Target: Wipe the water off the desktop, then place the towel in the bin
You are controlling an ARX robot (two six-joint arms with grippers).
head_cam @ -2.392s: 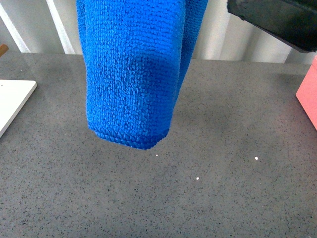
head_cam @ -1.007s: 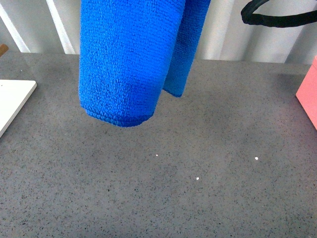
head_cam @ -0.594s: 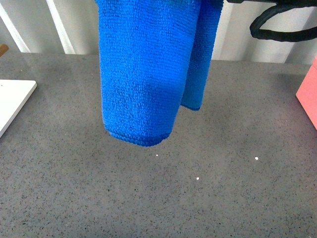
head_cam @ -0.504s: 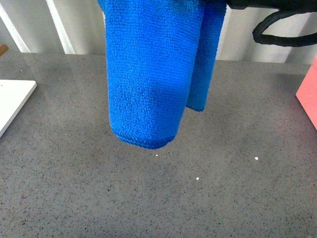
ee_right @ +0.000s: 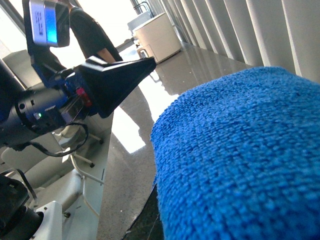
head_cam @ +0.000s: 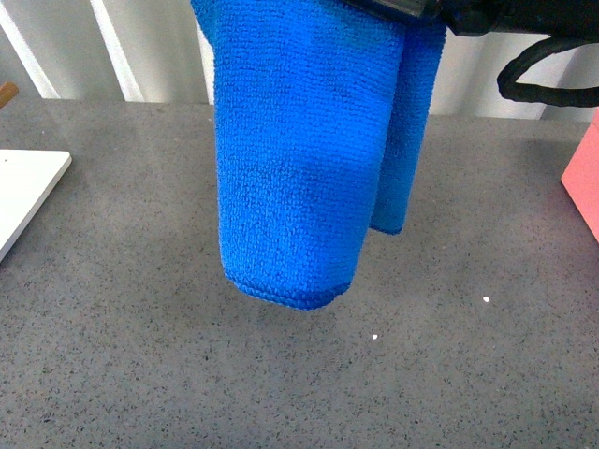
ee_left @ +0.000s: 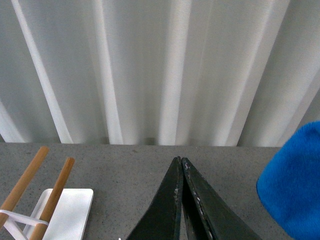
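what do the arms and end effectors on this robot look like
The left end effector has two slim black fingers tapering to a point, with pale scuffs. From the right wrist view, the left arm shows blue and black housings, a small red light and thin black cables. The right arm is black with a looped black cable; the towel hides most of its end effector.

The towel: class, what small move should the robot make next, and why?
Probably carry the towel toward the pink object on the robot's right, possibly the bin: the towel hangs from the right hand, clear of the desktop, where no puddle shows.
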